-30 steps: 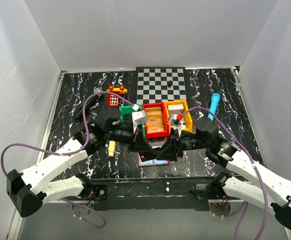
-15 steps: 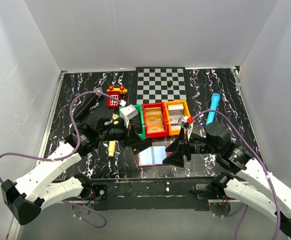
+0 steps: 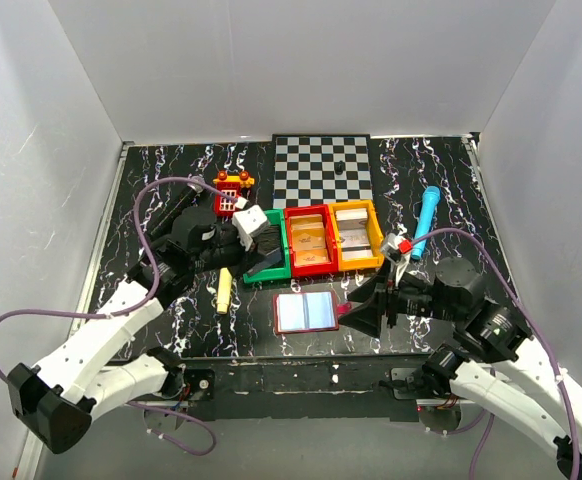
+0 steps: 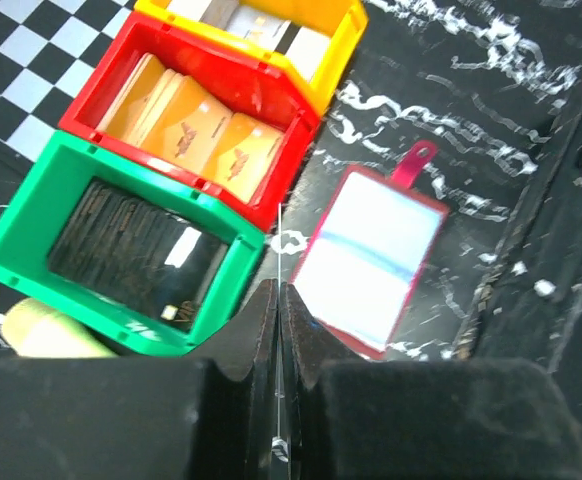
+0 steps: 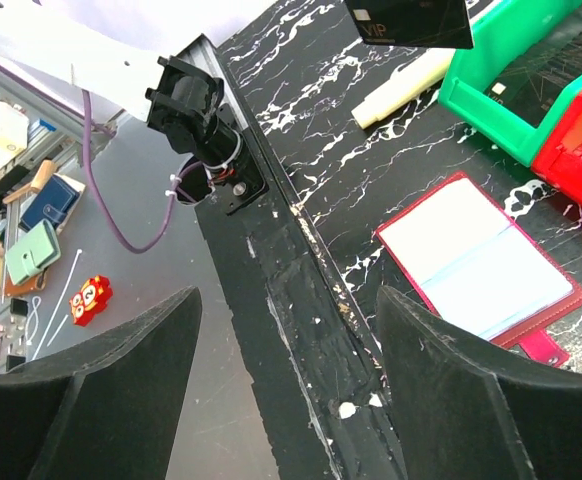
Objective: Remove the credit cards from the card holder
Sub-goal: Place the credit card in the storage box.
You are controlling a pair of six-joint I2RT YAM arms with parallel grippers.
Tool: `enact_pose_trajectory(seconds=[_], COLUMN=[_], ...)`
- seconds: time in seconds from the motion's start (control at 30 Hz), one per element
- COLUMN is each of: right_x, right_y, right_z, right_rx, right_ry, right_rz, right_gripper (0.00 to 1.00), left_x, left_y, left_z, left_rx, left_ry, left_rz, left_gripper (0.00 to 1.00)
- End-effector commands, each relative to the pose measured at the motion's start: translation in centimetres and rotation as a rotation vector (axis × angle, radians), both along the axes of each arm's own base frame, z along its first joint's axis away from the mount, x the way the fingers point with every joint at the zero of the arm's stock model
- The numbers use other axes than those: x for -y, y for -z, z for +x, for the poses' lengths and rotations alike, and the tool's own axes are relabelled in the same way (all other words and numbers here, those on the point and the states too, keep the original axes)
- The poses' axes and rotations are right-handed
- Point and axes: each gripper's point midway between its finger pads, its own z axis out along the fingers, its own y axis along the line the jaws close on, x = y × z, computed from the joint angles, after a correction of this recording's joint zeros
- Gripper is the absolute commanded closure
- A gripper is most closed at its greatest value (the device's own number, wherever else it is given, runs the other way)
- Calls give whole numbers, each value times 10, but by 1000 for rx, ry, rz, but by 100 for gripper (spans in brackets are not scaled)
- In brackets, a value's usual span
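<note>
The credit cards are thin, stiff, slick plastic that weighs next to nothing, so I'd pinch one by a short edge and pull it straight along the sleeve, not flat-on where it'll skate. One dark credit card is up in the air over the green bin, clamped in the left pincer. From that wrist you only see it edge-on as a sliver between jaws pressed tight together. More dark ones lie in that bin, and tan-orange cards sit in the red bin next door, with the yellow bin beyond.

The card holder lies open and flat on the counter, just in front of the bins, shiny pale-blue sleeves up and its red tab pointing toward the right arm. It looks soft and light, so my guess is it'll slide or flop if you tug a card without pinning it; the tab or the red border is the spot to hold. I can't tell whether any card is left in the sleeves, the glare hides it.

The right pincer hovers well above the counter, off the holder, jaws spread wide and holding nothing.
</note>
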Motion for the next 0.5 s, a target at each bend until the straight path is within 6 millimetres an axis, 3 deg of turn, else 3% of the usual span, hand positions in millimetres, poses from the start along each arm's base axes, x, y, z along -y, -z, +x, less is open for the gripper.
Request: enact_pose_trajectory(seconds=[0.0, 0.07, 0.23, 0.47], right_x=[4, 4, 8, 11], right_y=[-16, -17, -22, -8], right_z=[-2, -7, -21, -21], right_rx=[73, 99, 181, 184], right_ry=[2, -25, -81, -68], right_rz=[52, 78, 163, 149], right_gripper=[21, 20, 18, 18], left_x=[-2, -3, -6, -8], left_y=[-12, -13, 8, 34], left_z=[14, 18, 40, 65], left_rx=[283, 355, 341, 337], left_ry=[186, 236, 335, 389], left_rz=[1, -2, 72, 158], left_gripper=[100, 100, 100, 100])
